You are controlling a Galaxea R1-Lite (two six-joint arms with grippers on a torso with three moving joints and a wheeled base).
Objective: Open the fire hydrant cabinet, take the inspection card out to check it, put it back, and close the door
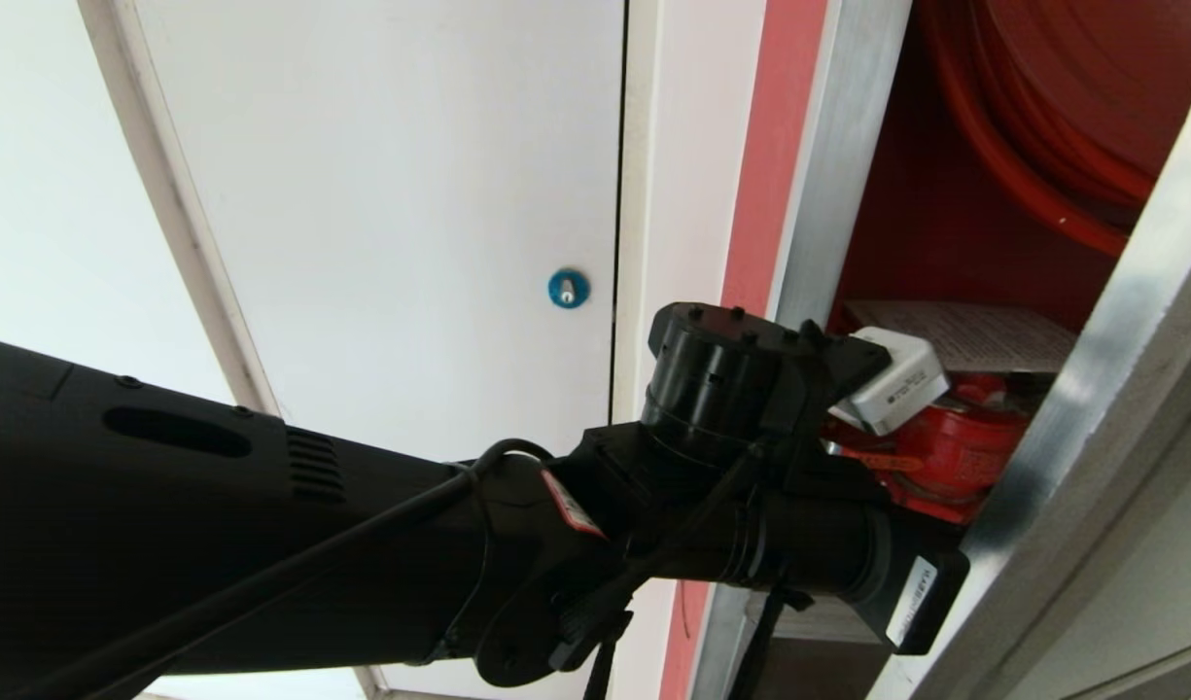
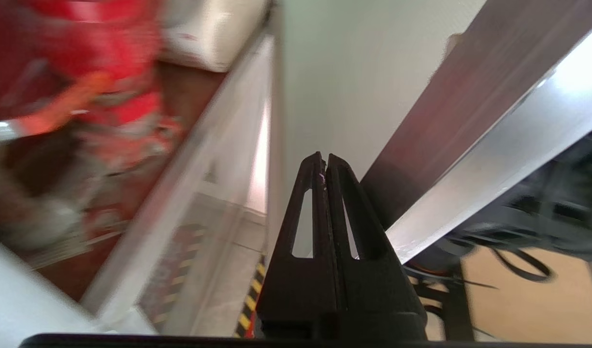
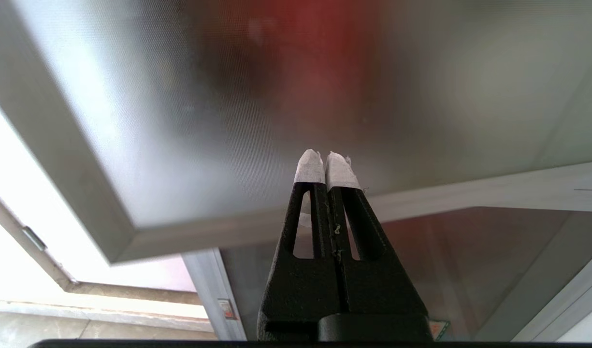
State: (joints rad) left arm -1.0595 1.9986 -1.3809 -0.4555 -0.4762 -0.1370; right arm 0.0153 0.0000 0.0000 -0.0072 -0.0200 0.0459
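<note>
Left gripper [image 2: 323, 162] closed, empty, between door [image 2: 494, 145] and one cabinet [image 2: 204, 159].

Red cabinet interior [image 1: 935, 214], silver frame [image 1: 828, 175]; white door [image 1: 391, 194], blue lock [image 1: 568, 289].

1. The fire hydrant cabinet [image 1: 955, 224] stands open; its gap runs from 12 to 5 o'clock in the head view, between the silver frame post [image 1: 828, 156] and the door [image 1: 1130, 360] edge.
2. The left arm's wrist fills the gap's lower part, at about 5 o'clock.
3. Inside, the red valve [image 1: 955, 447] and the inspection card [image 1: 984, 335] block the low space; red hose coils crowd 1 o'clock.
4. The left gripper [image 2: 323, 162], pressed closed, points into a free slot between frame and door.
5. The right gripper [image 3: 327, 162], closed, faces frosted glass close ahead.
</note>
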